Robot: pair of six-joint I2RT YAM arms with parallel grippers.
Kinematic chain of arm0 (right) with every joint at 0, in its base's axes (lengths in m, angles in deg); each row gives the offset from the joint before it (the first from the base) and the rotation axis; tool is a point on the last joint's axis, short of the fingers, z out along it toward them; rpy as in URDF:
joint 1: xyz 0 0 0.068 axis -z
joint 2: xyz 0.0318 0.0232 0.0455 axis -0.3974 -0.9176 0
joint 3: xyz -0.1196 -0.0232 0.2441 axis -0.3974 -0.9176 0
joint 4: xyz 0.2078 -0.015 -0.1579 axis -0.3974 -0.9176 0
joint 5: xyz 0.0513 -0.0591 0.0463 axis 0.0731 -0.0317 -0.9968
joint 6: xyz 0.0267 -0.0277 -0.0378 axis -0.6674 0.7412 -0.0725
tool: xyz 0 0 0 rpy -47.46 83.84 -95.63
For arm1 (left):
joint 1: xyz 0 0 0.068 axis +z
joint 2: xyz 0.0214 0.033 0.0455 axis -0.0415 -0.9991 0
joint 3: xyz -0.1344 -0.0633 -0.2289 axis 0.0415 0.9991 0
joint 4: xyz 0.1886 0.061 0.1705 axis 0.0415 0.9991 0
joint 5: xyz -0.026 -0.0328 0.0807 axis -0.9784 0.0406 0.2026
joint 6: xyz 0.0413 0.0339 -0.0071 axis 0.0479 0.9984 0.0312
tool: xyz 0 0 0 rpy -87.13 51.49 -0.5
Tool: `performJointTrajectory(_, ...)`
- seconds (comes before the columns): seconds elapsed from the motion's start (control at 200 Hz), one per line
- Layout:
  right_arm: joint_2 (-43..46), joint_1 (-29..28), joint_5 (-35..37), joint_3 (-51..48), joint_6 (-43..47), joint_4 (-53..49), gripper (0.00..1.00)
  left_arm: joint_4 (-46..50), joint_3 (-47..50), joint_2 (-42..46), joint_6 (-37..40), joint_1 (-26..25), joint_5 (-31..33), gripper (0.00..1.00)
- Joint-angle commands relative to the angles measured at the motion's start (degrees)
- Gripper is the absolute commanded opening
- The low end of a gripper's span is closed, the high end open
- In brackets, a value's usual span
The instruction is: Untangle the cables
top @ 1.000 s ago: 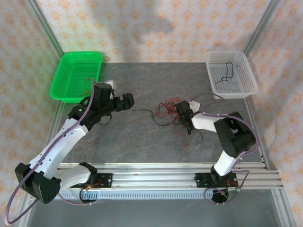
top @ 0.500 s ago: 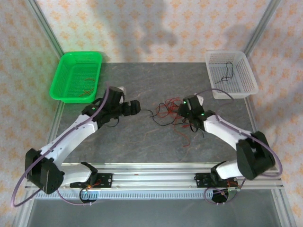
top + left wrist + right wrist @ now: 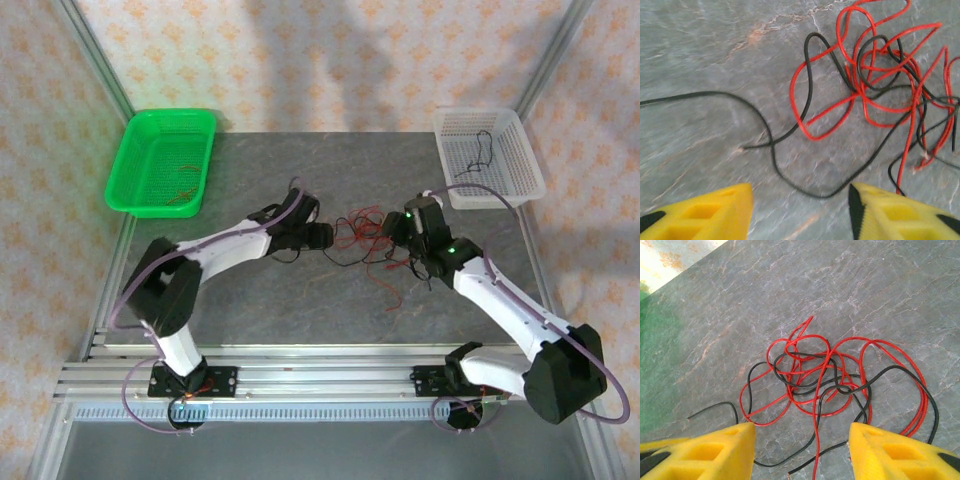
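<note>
Cables (image 3: 358, 238): red and black tangle, lying mid-worktop (image 3: 300, 165) between the two arms.
Left pincer (image 3: 800, 195): spread, pinching nothing, just beside the tangle's left edge, a black loop before its tips.
Right pincer (image 3: 802, 432): spread, pinching nothing, at the right edge, loose strands between its tips.

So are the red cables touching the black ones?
Touching. The left wrist view shows the black cables crossing over and under the red cables, with strands lying directly against each other.
</note>
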State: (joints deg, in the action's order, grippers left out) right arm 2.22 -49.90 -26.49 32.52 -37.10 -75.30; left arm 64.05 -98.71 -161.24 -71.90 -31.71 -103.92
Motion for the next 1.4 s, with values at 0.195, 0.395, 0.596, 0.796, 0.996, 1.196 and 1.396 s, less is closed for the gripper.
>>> performJointTrajectory(0.195, 1.50, -0.12, 0.18, 0.29, 0.02, -2.28, 0.50, -3.62, -8.03, -10.62, 3.08, 0.34, -1.39, 0.48)
performJointTrajectory(0.395, 1.25, -0.14, -0.04, 0.04, 0.22, -2.11, 0.50, -4.11, -8.21, -12.73, 3.42, 0.85, -0.03, 0.47)
performJointTrajectory(0.596, 1.08, -0.12, -0.73, -0.54, 0.01, -1.39, 0.50, -5.66, -8.51, -14.07, 3.77, 1.56, 0.17, 0.41)
performJointTrajectory(0.796, 1.22, -0.15, -0.75, -1.34, -0.11, -1.38, 0.49, -7.97, -7.96, -14.23, 3.20, 2.35, -0.20, 0.37)
performJointTrajectory(0.996, 1.31, -0.15, -0.83, -1.67, -0.20, -1.04, 0.49, -9.38, -8.56, -15.47, 2.73, 2.53, -1.28, 0.33)
performJointTrajectory(1.196, 1.44, -0.12, -1.01, -2.00, -0.23, -0.73, 0.49, -9.60, -9.13, -17.10, 2.53, 2.53, -1.76, 0.28)
performJointTrajectory(1.396, 1.34, -0.15, -2.02, -2.50, -0.46, 0.06, 0.49, -10.62, -8.92, -17.09, 1.72, 2.52, -2.27, 0.07)
